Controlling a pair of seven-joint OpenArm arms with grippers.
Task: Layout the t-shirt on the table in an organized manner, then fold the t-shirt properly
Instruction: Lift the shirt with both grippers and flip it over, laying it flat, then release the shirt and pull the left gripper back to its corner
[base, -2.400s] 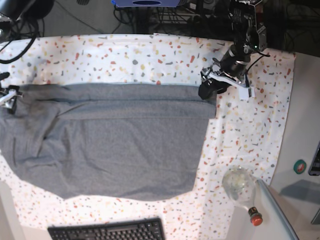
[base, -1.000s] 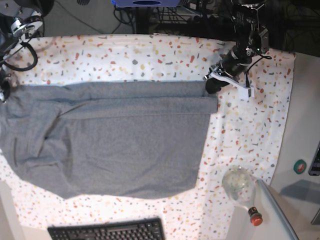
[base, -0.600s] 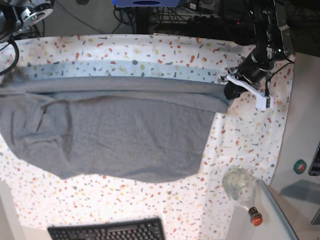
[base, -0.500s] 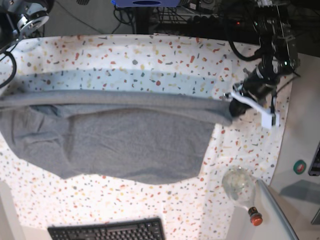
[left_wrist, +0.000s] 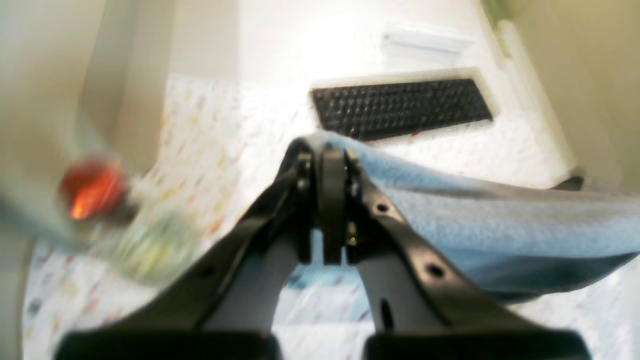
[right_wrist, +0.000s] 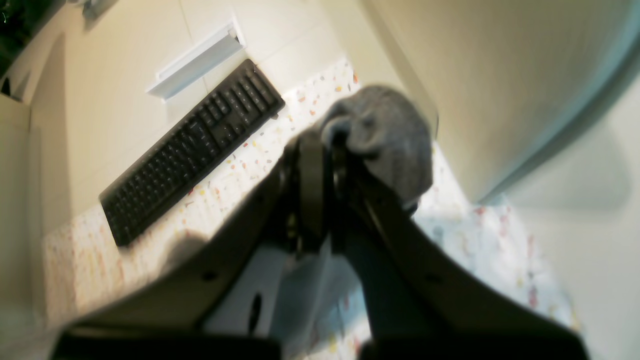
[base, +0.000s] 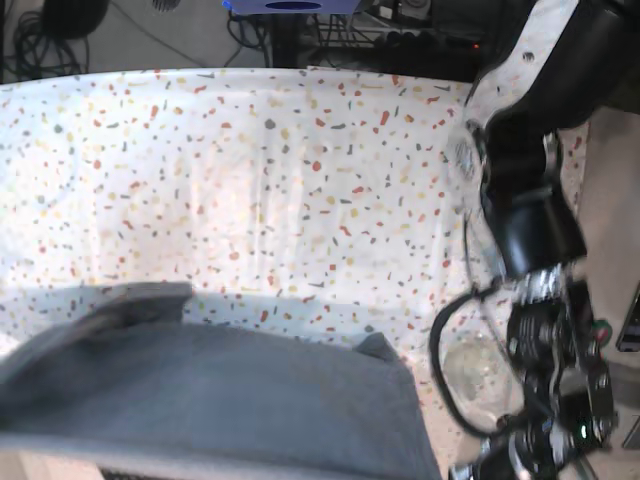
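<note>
While my left gripper (left_wrist: 325, 155) is pinching its fingers (left_wrist: 332, 200) tight on an edge of the t-shirt (left_wrist: 490, 225), the grey cloth is stretching away to one side of them, lifted above the table (base: 250, 180). My right gripper (right_wrist: 320, 137) is clamping a bunched fold of it, which is bulging just beside the fingertips. Both are hanging this side of the keyboard (left_wrist: 400, 107).

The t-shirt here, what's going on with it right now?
Both arms hold the grey t-shirt by one edge. The left tool is shut on the fabric, and the right tool is shut on a bunched bit. The held edge is up off the speckled table, stretched between the arms near the keyboard. No fold is made yet.
</note>
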